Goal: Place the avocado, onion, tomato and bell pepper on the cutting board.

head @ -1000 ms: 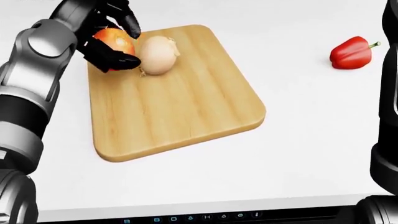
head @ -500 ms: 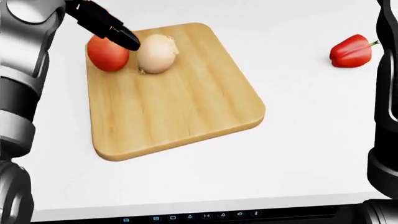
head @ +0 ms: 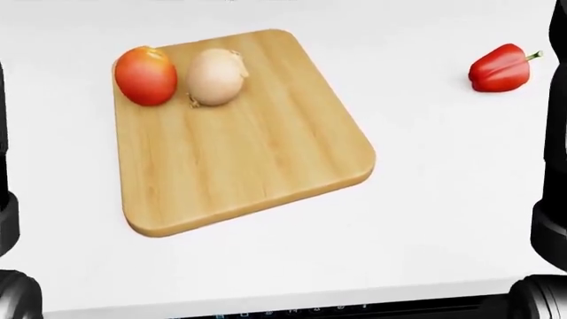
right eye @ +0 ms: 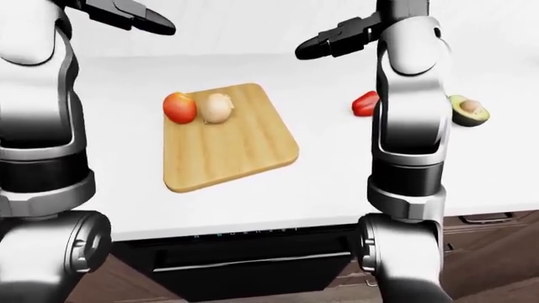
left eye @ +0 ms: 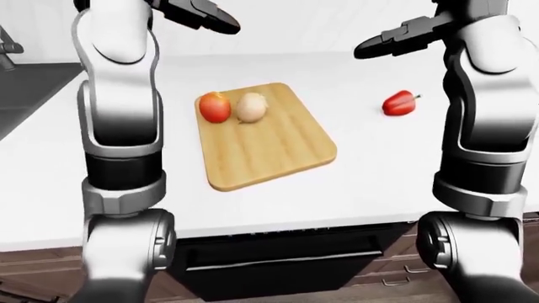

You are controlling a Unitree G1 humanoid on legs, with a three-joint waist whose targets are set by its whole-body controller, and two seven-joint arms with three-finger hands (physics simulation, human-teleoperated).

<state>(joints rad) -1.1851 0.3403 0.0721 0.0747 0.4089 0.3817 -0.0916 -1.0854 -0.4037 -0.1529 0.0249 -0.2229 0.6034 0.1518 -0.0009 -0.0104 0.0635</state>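
Note:
A wooden cutting board (head: 257, 159) lies on the white counter. A red tomato (head: 145, 75) and a pale onion (head: 215, 76) rest side by side at its top left corner. The red bell pepper (head: 500, 68) lies on the counter to the right of the board. A halved avocado (right eye: 467, 110) sits further right, seen only in the right-eye view. My left hand (left eye: 206, 16) is raised high above the board, fingers spread and empty. My right hand (left eye: 389, 43) hovers open above the counter, up and left of the pepper.
A dark sink (left eye: 25, 88) sits at the left end of the counter in the left-eye view. A dark oven front (left eye: 286, 259) lies below the counter edge. My right arm (right eye: 409, 113) partly covers the pepper in the right-eye view.
My left hand let go of the tomato on the board and lifted up out of the head view. The head view shifted slightly.

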